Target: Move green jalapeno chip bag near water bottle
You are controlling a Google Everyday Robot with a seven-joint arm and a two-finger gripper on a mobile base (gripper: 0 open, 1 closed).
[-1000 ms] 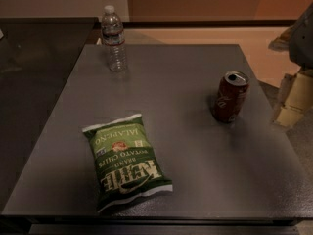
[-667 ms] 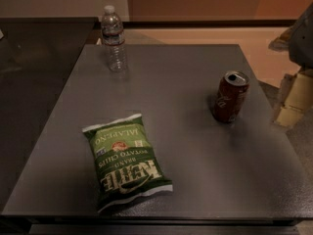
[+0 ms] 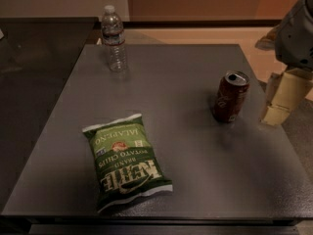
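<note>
The green jalapeno chip bag (image 3: 126,162) lies flat on the grey table (image 3: 186,82), toward the front left, with its lettering upside down to the camera. The water bottle (image 3: 114,38) stands upright at the table's far left corner, well apart from the bag. My gripper (image 3: 282,99) hangs at the right edge of the view, over the table's right side, just right of the soda can and far from the bag. It holds nothing that I can see.
A red-brown soda can (image 3: 230,96) stands upright, opened, on the right part of the table. A dark counter (image 3: 34,72) adjoins the table on the left. An orange-brown floor and wall lie behind.
</note>
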